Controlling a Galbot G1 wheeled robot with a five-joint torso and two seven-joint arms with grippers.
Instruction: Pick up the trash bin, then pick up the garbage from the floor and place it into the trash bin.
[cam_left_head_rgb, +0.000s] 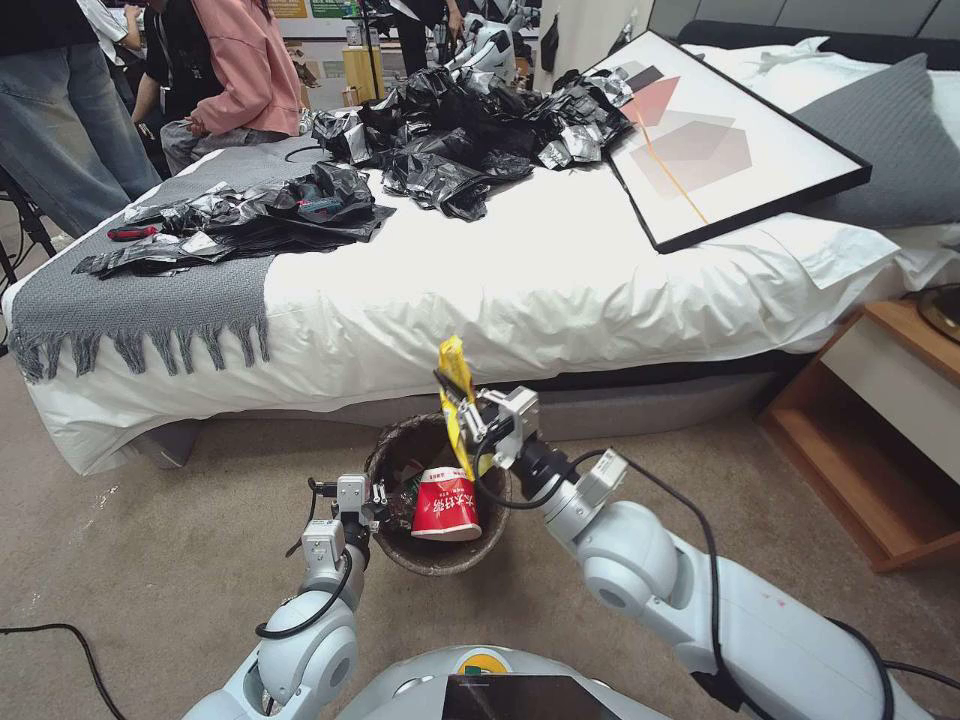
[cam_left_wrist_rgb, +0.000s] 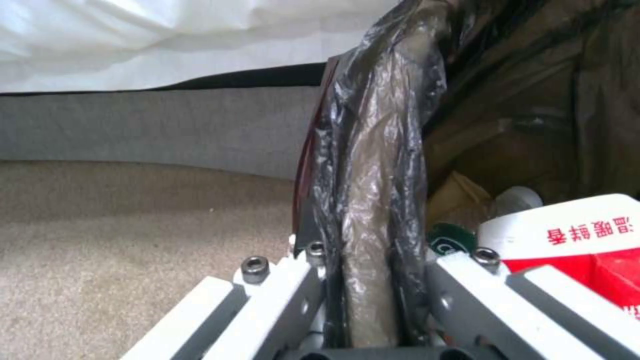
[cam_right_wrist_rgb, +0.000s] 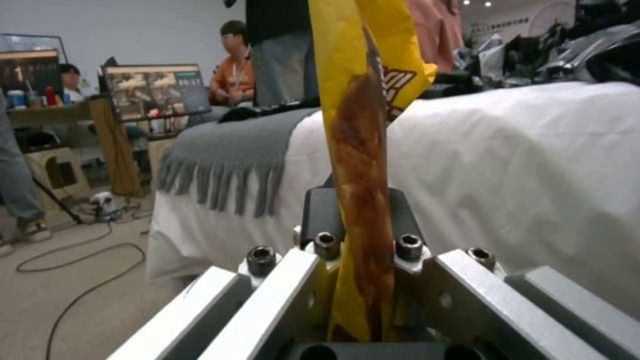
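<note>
Trash bin (cam_left_head_rgb: 437, 545): on the carpet (cam_left_head_rgb: 180, 560) beside the bed (cam_left_head_rgb: 560, 290), dark liner folded over the rim, between the two arms.
Left gripper (cam_left_head_rgb: 372, 497): at the bin's left rim, clamped on the lined edge (cam_left_wrist_rgb: 373, 200).
Right gripper (cam_left_head_rgb: 462, 408): above the bin's far rim, pinching a yellow snack wrapper (cam_left_head_rgb: 457, 392) that stands upright between the jaws, upper end above the fingers, lower end hanging toward the bin.
Inside the bin: red-and-white paper cup (cam_left_head_rgb: 445, 505) on its side, near the right forearm.

Black plastic bags (cam_left_head_rgb: 470, 130) and a framed picture (cam_left_head_rgb: 715, 140) lie on the white bed (cam_left_head_rgb: 560, 290).
</note>
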